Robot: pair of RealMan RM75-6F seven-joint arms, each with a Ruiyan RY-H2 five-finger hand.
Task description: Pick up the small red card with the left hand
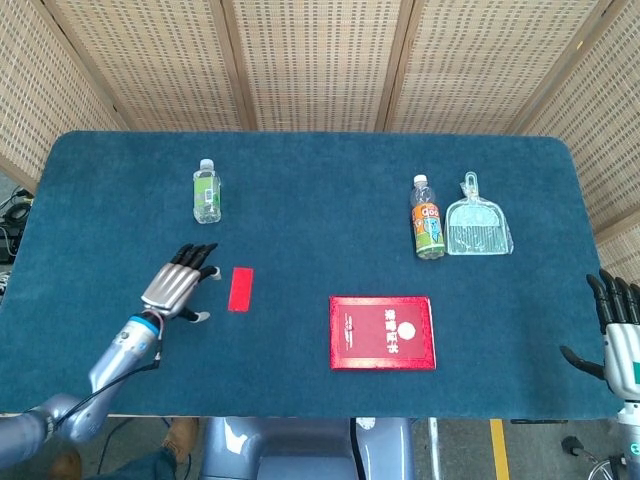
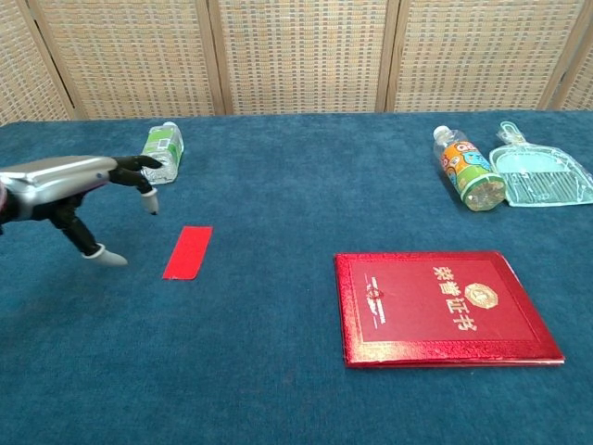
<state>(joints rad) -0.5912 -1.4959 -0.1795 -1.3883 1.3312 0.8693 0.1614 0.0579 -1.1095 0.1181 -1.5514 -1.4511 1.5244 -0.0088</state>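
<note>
The small red card (image 1: 240, 289) (image 2: 188, 252) lies flat on the blue table, left of centre. My left hand (image 1: 178, 287) (image 2: 79, 188) hovers just to the card's left with its fingers spread, holding nothing and not touching the card. My right hand (image 1: 620, 338) stays off the table's right front corner, fingers apart and empty; the chest view does not show it.
A large red booklet (image 1: 382, 332) (image 2: 446, 307) lies right of the card. A clear bottle with a green label (image 1: 207, 191) (image 2: 160, 152) lies behind the left hand. An orange-labelled bottle (image 1: 428, 219) (image 2: 468, 169) and a pale green dustpan (image 1: 477, 219) (image 2: 540, 172) lie at the back right.
</note>
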